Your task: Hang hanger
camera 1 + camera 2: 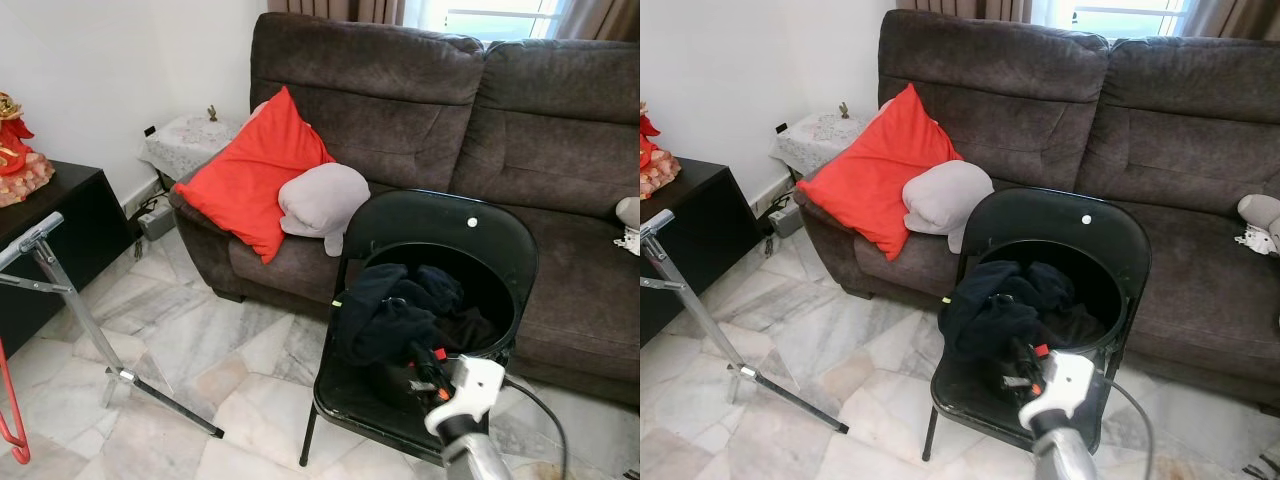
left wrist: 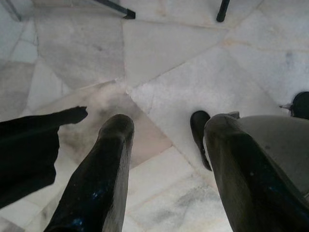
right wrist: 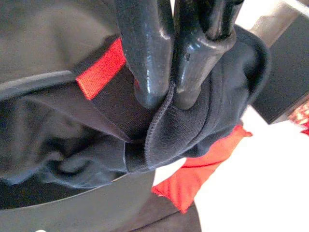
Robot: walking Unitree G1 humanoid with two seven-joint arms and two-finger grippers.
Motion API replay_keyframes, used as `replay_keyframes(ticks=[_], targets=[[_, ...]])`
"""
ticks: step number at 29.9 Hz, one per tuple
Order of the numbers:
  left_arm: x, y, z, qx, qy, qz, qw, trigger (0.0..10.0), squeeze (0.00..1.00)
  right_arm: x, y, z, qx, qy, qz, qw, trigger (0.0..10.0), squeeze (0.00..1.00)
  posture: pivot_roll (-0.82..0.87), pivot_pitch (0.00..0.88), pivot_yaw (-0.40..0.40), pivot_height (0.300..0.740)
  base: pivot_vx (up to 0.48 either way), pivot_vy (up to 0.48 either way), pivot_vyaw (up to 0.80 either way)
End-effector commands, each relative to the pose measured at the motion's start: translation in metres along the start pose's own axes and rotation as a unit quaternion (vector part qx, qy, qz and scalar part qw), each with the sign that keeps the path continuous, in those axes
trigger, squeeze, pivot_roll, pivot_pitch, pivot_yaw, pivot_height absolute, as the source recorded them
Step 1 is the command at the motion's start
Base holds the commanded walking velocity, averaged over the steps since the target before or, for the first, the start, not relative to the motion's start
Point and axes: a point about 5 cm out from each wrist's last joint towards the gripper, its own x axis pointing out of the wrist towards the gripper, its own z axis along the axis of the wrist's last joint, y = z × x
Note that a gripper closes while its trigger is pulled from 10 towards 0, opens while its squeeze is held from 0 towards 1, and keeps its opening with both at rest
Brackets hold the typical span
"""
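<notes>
A heap of dark clothes [image 1: 395, 310] lies in a black tub on the seat of a black folding chair [image 1: 440, 225]. My right gripper [image 1: 425, 365] reaches into the near side of the heap. In the right wrist view its fingers [image 3: 145, 58] are shut on a fold of the dark fabric [image 3: 193, 130], beside a red strip [image 3: 99, 72]. A red hanger [image 1: 12, 405] shows at the far left edge, near a metal rack frame [image 1: 70, 300]. My left gripper [image 2: 164, 128] hangs open over the marble floor [image 2: 164, 53], holding nothing.
A brown sofa [image 1: 500, 110] stands behind the chair, with a red cushion [image 1: 255, 170] and a grey pillow [image 1: 322, 200] on it. A black cabinet [image 1: 60, 225] is at the left. The rack's foot bar [image 1: 170, 405] lies across the floor.
</notes>
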Motion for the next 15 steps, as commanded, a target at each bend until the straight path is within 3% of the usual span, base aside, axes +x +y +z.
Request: replay_keyframes(ticks=[1,5,12,13,15], targets=[[-0.001,0.001,-0.005,0.013,0.011,0.000,1.000,10.0,0.00,-0.002,0.008,-0.002,0.008,0.002,0.002,1.000,0.0,0.00,0.09,0.016,0.042,0.740,0.000,0.000,0.00],[-0.001,0.001,-0.004,0.014,0.011,0.001,1.000,10.0,0.00,-0.020,0.005,0.003,0.020,-0.001,-0.032,0.999,0.0,0.00,0.08,0.015,0.040,0.740,0.000,0.000,0.00],[-0.001,0.000,-0.003,0.017,0.011,-0.001,1.000,10.0,0.00,-0.023,-0.002,0.000,0.058,0.008,-0.082,0.995,0.0,0.00,0.08,0.013,0.038,0.740,0.000,0.000,0.00],[-0.001,0.000,-0.004,0.017,0.011,-0.001,1.000,10.0,0.00,-0.022,-0.002,0.000,0.057,0.011,-0.081,0.995,1.5,0.00,0.08,0.013,0.038,0.740,0.000,0.000,0.00],[-0.001,0.000,-0.004,0.017,0.011,0.000,1.000,10.0,0.00,-0.020,-0.002,0.000,0.056,0.014,-0.080,0.995,1.5,0.00,0.08,0.013,0.038,0.740,0.000,0.000,0.00]])
